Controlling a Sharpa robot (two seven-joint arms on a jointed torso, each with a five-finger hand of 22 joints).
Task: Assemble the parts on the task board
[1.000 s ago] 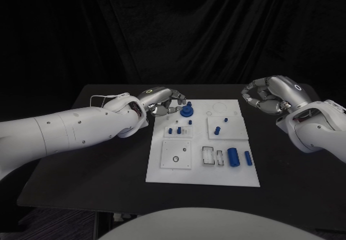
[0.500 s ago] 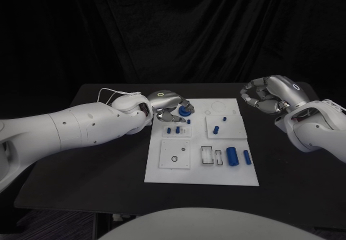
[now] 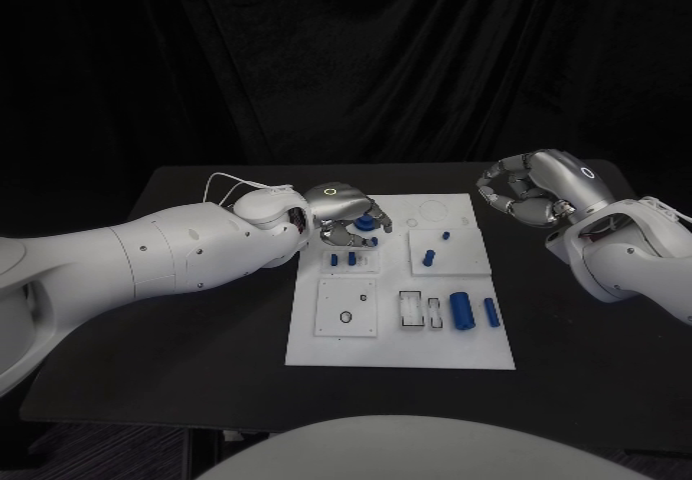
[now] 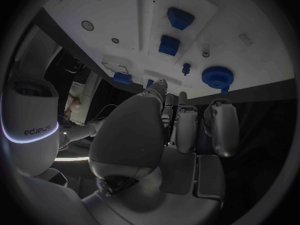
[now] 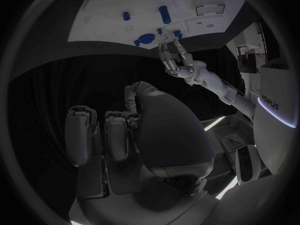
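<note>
Change: since the earlier frames the left hand has moved rightward onto the far left part of the task board, over the blue gear.
Task board: white plate, mid-table.
Right hand: raised beyond the board's far right corner, fingers curled in, empty.
Left hand: fingers apart above the gear; nothing gripped.
Large blue cylinder: lying near the board's right edge.
Blue gear: at the board's far edge, free of the fingers.
</note>
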